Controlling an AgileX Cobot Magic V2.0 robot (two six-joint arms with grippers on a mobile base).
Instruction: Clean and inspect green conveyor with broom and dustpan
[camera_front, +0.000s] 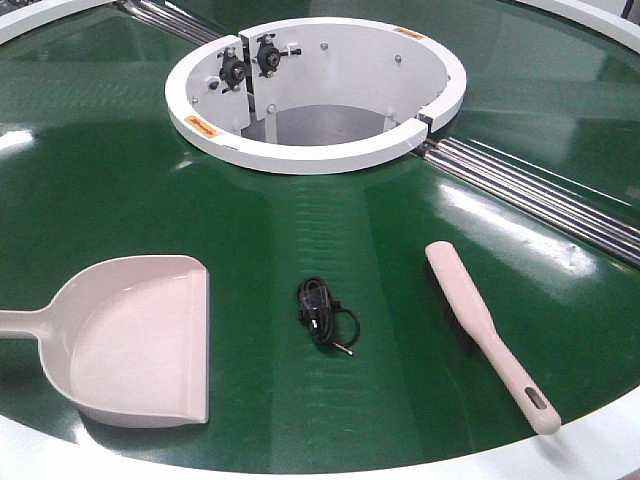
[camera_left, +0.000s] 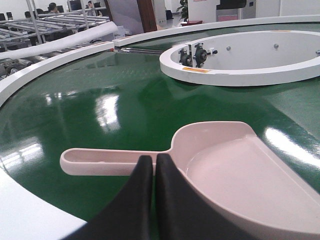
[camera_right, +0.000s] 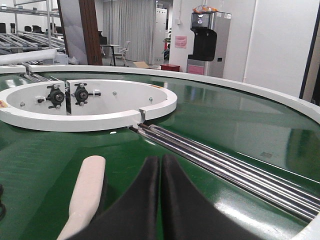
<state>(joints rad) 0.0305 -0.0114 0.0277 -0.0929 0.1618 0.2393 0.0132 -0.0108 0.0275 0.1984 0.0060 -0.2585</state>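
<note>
The green conveyor (camera_front: 120, 180) fills the front view, with its white ring hub (camera_front: 310, 150) and silver rollers (camera_front: 540, 195). The pinkish dustpan (camera_front: 140, 345) lies at the near left, handle pointing left. The cream broom (camera_front: 490, 335) lies at the near right, handle toward the rim. My left gripper (camera_left: 154, 159) is shut and empty, just in front of the dustpan (camera_left: 240, 170) where its handle meets the pan. My right gripper (camera_right: 160, 160) is shut and empty, to the right of the broom (camera_right: 87, 192). Neither gripper shows in the front view.
A small coiled black cable (camera_front: 322, 312) lies on the belt between dustpan and broom. The white outer rim (camera_front: 560, 450) runs along the near edge. Rollers (camera_right: 225, 170) cross right of the right gripper. Racks and a machine stand in the background.
</note>
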